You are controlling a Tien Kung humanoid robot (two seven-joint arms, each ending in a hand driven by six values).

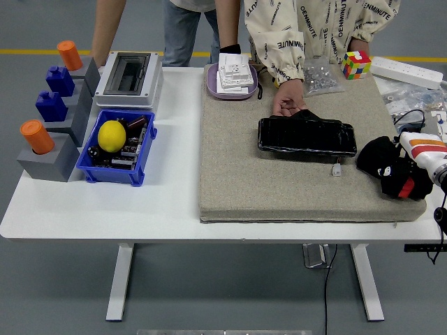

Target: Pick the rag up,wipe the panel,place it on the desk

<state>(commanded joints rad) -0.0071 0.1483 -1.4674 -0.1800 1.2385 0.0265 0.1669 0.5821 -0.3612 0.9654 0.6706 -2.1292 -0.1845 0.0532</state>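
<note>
I see my right hand [391, 171] at the right edge of the mat [279, 174]. It is white with orange and red stripes, and the fingers are curled around something dark with a red spot. I think it is the rag [406, 185], but I cannot tell where the hand ends and the rag begins. I count it as gripping the rag. My left hand is not in the picture.

The panel [306, 136] lies on the mat just left of my hand, flat, glossy and black, not touching it. A small grey plug [336, 169] sits between them, near the panel's lower right corner.

A person stands on the far side. 1 hand of the person [288, 99] rests on the mat at the panel's far edge, touching it.

Far left from my hand, on the bare table [174, 209], a blue bin [115, 148] holds a lemon [111, 135].
</note>
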